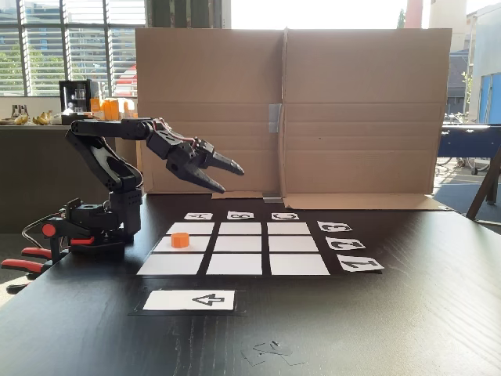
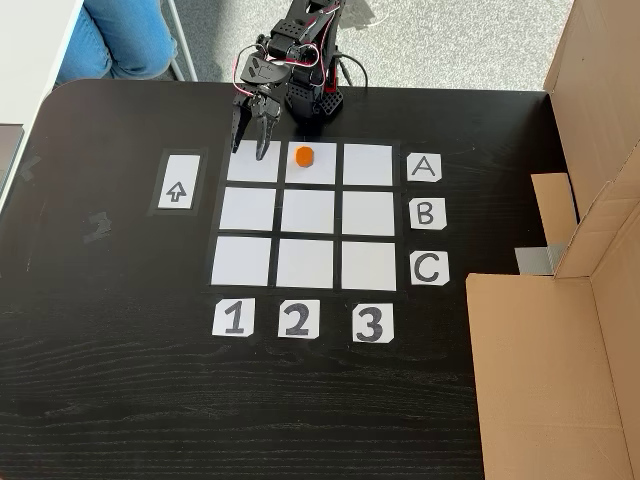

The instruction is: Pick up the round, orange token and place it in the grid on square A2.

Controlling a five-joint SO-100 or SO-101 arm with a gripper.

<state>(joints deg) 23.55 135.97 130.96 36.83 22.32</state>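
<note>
The orange token (image 1: 180, 240) (image 2: 304, 155) rests upright on the grid (image 1: 239, 229) (image 2: 247, 209), inside the white cell of the A row and the 2 column, square A2 (image 2: 320, 168). My black gripper (image 1: 232, 179) (image 2: 249, 152) hangs open in the air with nothing between its fingers. In a fixed view from above it hovers over the A1 cell, just left of the token and apart from it. From the front it is well above the table.
A white card with a black arrow (image 1: 190, 300) (image 2: 177, 192) lies beside the grid. A cardboard wall (image 1: 313, 110) (image 2: 560, 330) stands along one side of the table. The arm's base (image 1: 102, 223) is clamped at the table's edge. A person's legs (image 2: 125, 35) show beyond that edge.
</note>
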